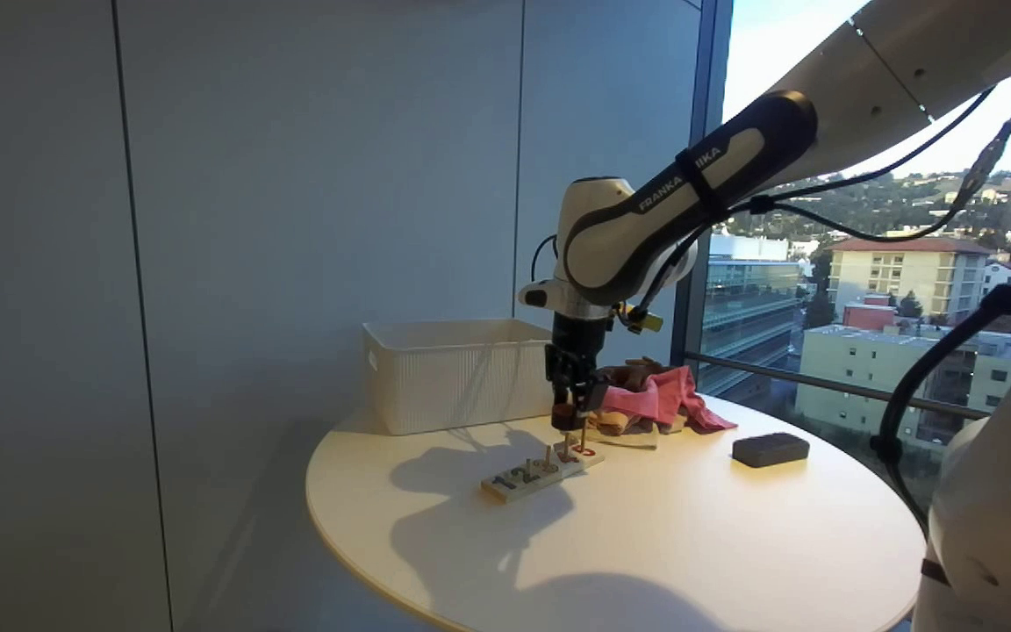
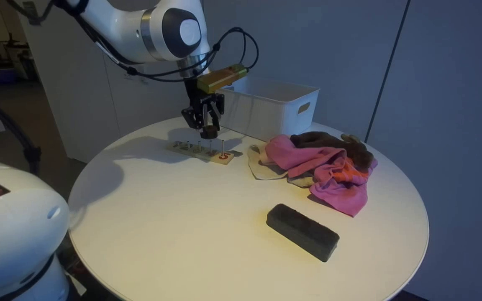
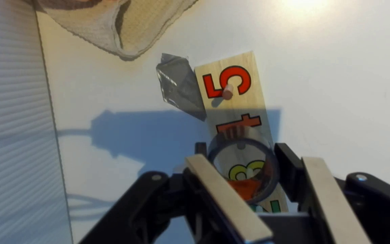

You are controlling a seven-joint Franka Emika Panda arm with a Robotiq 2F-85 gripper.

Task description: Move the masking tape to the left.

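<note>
A small dark masking tape roll (image 3: pixel 271 169) is held between the fingers of my gripper (image 3: pixel 241 150), one finger on each side of the ring. In both exterior views the roll (image 1: pixel 564 418) (image 2: pixel 209 132) hangs in the air below the gripper (image 1: pixel 577 399) (image 2: pixel 210 124). Under it lies a wooden number board (image 1: pixel 532 482) (image 2: pixel 191 152) (image 3: pixel 256 98) with upright pegs, marked 1 to 5. The roll is above the board around the number 4 peg, apart from the board. In the wrist view the peg's top shows through the ring.
A white bin (image 1: pixel 462 386) (image 2: pixel 262 113) (image 3: pixel 8 118) stands close behind the board. Pink, brown and beige cloths (image 1: pixel 663 399) (image 2: pixel 303 159) (image 3: pixel 96 23) lie beyond the 5 end. A dark block (image 1: pixel 770 449) (image 2: pixel 303 232) lies on the round table. A grey tape strip (image 3: pixel 181 84) touches the board.
</note>
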